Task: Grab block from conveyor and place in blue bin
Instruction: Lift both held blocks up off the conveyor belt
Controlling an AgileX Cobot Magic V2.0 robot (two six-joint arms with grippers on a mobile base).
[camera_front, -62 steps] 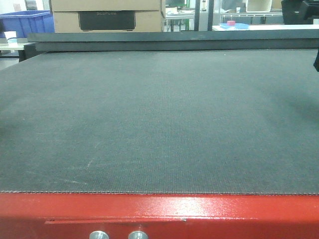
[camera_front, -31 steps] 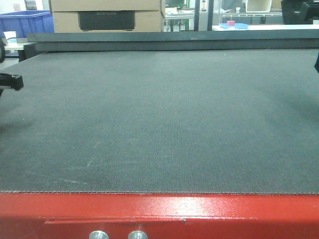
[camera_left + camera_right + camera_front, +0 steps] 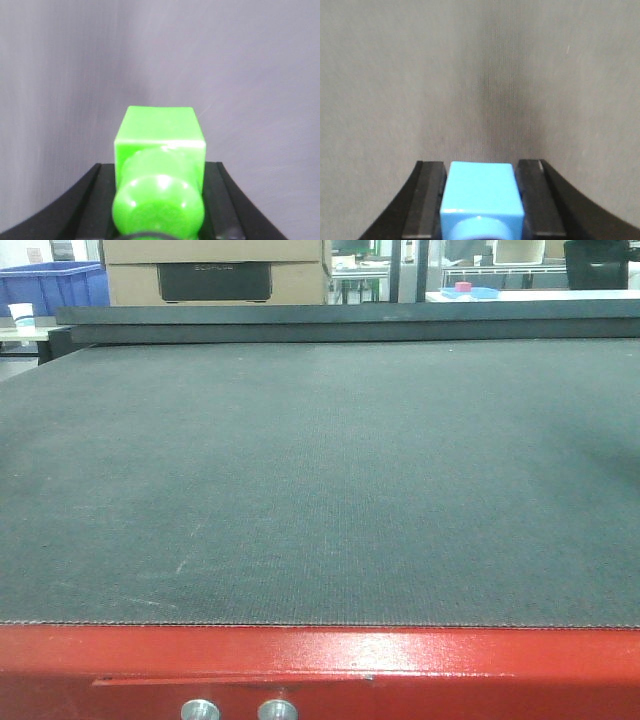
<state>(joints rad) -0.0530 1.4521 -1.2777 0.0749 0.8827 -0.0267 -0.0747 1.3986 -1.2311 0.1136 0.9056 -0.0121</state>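
In the right wrist view my right gripper (image 3: 480, 167) is shut on the sky-blue block (image 3: 481, 190), which fills the gap between the two black fingers (image 3: 427, 200). The grey belt lies below it. My left gripper (image 3: 160, 170) is shut on a bright green block (image 3: 160, 130), over a blurred pale grey surface. The front view shows the wide dark grey conveyor (image 3: 320, 470) with its red frame (image 3: 420, 660) and two silver buttons (image 3: 200, 709). Neither gripper and no block shows there. A blue bin (image 3: 50, 285) stands far back at the left.
Behind the belt stand a cardboard box with a black insert (image 3: 215, 270), a white cup (image 3: 20, 313) at the left, and a far table with a small pink thing on a blue tray (image 3: 468, 290).
Half a second ago a black gripper tip showed at the left edge of the front view and a dark arm part at the right edge. Both have left that view.
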